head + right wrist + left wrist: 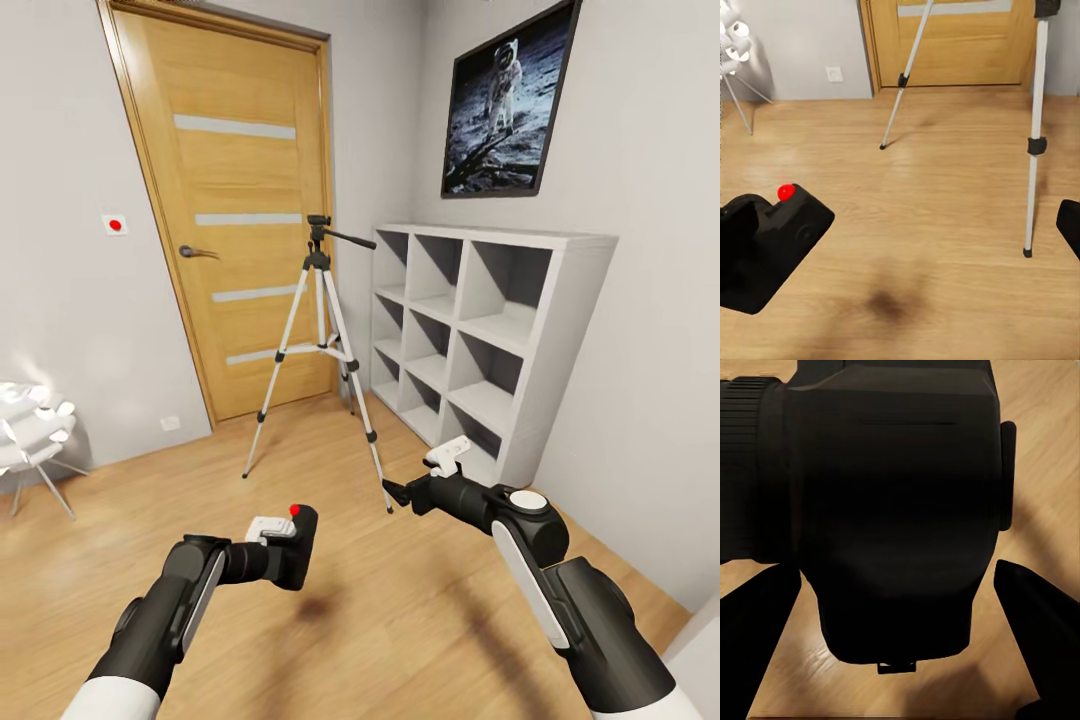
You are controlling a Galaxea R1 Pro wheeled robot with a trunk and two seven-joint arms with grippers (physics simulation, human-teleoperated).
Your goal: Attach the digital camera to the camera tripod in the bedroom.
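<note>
Ahead, the camera tripod [322,345] is seen standing on the wood floor [400,600] between the oak door [240,200] and the white cube shelves [480,340], its head bare; the digital camera [292,545] is held above the floor by the left gripper [270,555], whose jaws are clamped on it; the camera's dark underside [900,525] is shown close up in the left wrist view, flanked by two fingers [754,637]; the red button [786,192] and two tripod legs [1035,135] are caught in the right wrist view; the right gripper [400,492] is held near a tripod foot, jaws apart; open floor lies between arms and tripod.
</note>
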